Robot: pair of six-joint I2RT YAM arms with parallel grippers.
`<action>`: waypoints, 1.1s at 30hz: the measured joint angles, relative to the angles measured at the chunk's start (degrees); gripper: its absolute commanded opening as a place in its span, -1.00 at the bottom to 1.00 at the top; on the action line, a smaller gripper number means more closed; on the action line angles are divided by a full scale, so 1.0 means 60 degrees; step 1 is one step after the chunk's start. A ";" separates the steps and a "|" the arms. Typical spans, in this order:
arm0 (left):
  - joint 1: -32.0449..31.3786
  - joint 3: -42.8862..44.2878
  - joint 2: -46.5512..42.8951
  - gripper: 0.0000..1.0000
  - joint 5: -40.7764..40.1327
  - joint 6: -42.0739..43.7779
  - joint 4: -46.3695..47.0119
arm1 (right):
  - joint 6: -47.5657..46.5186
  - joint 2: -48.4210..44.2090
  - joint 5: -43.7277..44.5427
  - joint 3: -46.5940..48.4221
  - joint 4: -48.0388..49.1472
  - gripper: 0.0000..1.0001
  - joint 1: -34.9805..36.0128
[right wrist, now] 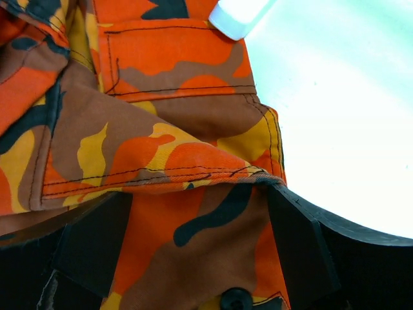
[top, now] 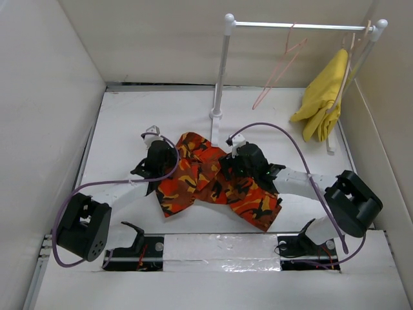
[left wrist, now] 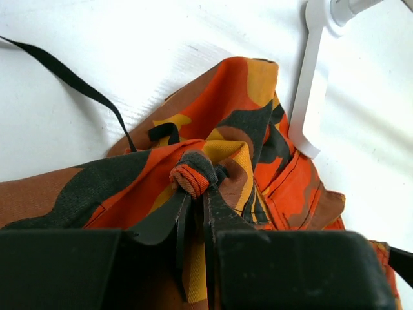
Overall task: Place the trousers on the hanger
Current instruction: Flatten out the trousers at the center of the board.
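The camouflage fabric trousers in orange, red, black and brown (top: pixel 216 187) lie crumpled on the white table (top: pixel 129 116), their long axis running from far left to near right. The left gripper (left wrist: pixel 192 194) pinches a bunched fold at their left side. The right gripper (right wrist: pixel 193 239) stands wide, straddling a seamed edge. The thin pink wire hanger (top: pixel 277 76) hangs on the white rail (top: pixel 297 26).

trousers (top: pixel 213 184): orange, red, yellow, black, brown camouflage | hanger (top: pixel 277 75): pink | far-right garment (top: pixel 321 97): yellow | table (top: pixel 129 123): white | rail (top: pixel 297 26): white
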 measured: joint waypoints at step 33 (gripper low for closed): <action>0.0532 0.1661 -0.1337 -1.00 0.0084 0.0168 -0.0736 | -0.1045 0.0572 -0.2528 0.0372 -0.0178 -0.47 -0.1140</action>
